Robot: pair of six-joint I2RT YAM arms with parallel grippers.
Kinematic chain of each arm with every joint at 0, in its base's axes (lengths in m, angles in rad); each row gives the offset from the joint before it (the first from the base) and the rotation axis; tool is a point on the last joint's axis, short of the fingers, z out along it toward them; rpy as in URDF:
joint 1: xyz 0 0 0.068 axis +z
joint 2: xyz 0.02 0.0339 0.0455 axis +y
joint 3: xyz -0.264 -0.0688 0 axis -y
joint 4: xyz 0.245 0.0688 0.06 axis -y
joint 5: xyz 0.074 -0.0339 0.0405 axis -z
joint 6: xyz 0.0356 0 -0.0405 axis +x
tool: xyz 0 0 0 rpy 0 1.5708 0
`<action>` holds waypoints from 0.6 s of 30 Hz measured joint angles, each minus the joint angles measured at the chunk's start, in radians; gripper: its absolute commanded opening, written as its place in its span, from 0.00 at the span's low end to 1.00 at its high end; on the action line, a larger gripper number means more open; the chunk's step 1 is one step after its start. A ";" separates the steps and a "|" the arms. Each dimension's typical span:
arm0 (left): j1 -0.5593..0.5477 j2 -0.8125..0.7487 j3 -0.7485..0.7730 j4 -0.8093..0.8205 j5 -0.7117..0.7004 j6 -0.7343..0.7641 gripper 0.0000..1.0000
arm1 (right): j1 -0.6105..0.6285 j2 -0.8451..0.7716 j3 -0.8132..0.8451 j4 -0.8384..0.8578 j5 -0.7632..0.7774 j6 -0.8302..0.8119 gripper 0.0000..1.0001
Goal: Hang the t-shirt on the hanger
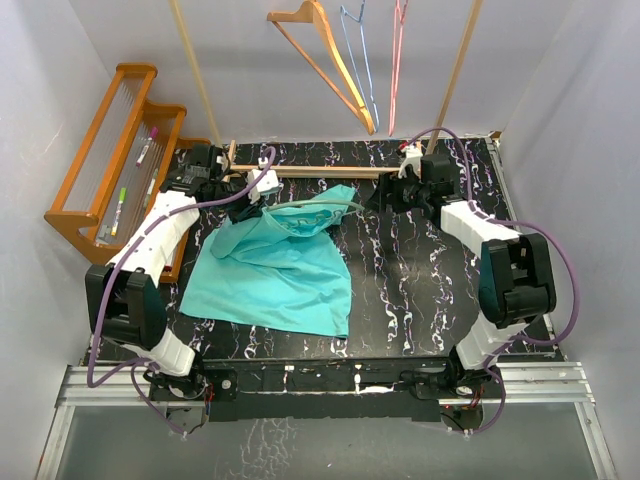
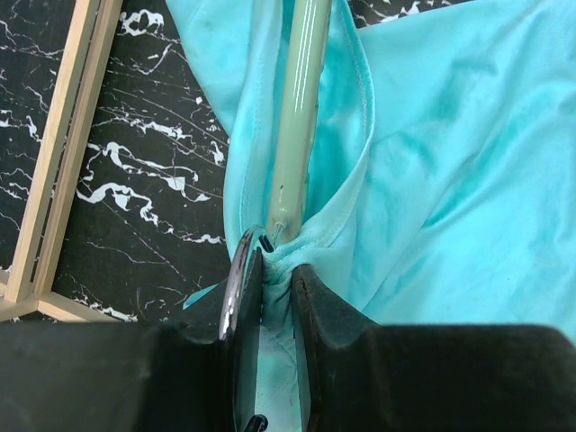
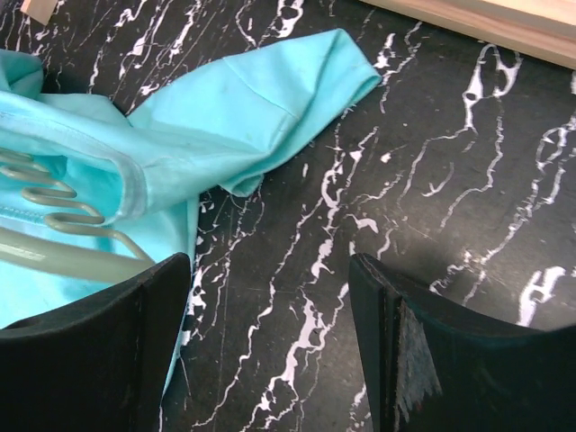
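Note:
The teal t-shirt (image 1: pixel 275 265) lies crumpled on the black marble table, left of centre. The pale mint hanger (image 1: pixel 322 205) lies inside its upper part, and one curved arm shows at the collar. My left gripper (image 1: pixel 252 205) is shut on a bunched fold of the t-shirt (image 2: pixel 450 135) by the end of the hanger's bar (image 2: pixel 301 108). My right gripper (image 1: pixel 385 197) is open and empty above bare table, just right of the shirt. In its view the hanger's smooth arm (image 3: pixel 54 211) pokes from the collar, and a sleeve (image 3: pixel 270 99) lies ahead.
A light wooden rail (image 1: pixel 320 172) runs along the table's back and also shows in the left wrist view (image 2: pixel 58 153). An orange wooden rack (image 1: pixel 105 150) stands at the left. An orange hanger (image 1: pixel 335 65), a blue wire hanger (image 1: pixel 358 50) and a pink one (image 1: pixel 398 50) hang above.

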 measured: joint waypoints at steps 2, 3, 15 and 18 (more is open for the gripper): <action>0.000 0.003 0.000 -0.011 -0.012 0.019 0.00 | -0.014 -0.011 -0.007 -0.001 0.001 -0.018 0.70; 0.000 0.003 0.002 -0.022 -0.017 0.029 0.00 | -0.020 -0.025 -0.015 -0.002 -0.002 -0.030 0.69; -0.021 0.053 0.109 -0.168 -0.020 0.135 0.00 | 0.082 -0.163 -0.035 0.045 -0.223 -0.204 0.63; -0.029 0.071 0.128 -0.208 -0.017 0.163 0.00 | 0.133 -0.163 -0.035 0.054 -0.296 -0.249 0.64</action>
